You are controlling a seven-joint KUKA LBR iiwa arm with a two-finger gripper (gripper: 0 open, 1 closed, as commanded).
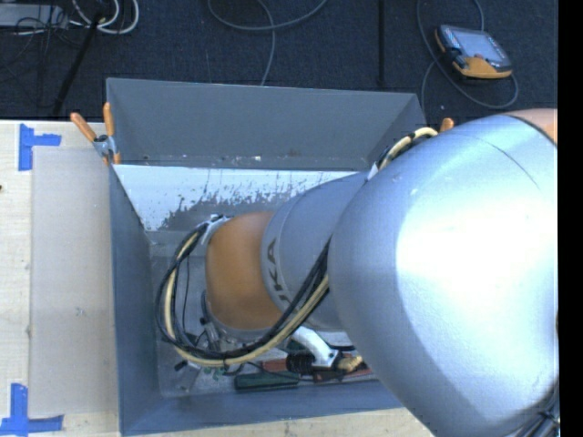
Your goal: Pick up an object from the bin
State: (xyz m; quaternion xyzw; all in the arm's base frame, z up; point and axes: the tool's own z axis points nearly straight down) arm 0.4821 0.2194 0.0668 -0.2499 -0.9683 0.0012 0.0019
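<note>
Since the silver arm (428,271) reached in from the right at a steep angle, its orange wrist cover (239,271) and looped cables (182,289) sat low over the floor of the grey metal bin (255,126), toward the near-left part. You saw the end effector (217,340) only as a bit of metal under that cover. Open or closed, you could not tell, and nothing showed gripped.

Likely reason for so deep a pose: the things lay flat along the near wall, so a pick needed reach right down to the floor.

Count, as far as visible:
- one dark green flat elongated thing (266,382), nearest the wall
- one white curved piece (314,342), just right of the wrist
- one black chunky piece (305,362), between those two
- one small orange-tan piece (353,364), at the arm's edge
- one thin red strip (273,367), uncertain

More could have lain hidden under the arm. Which one was the target, you could not tell.
</note>
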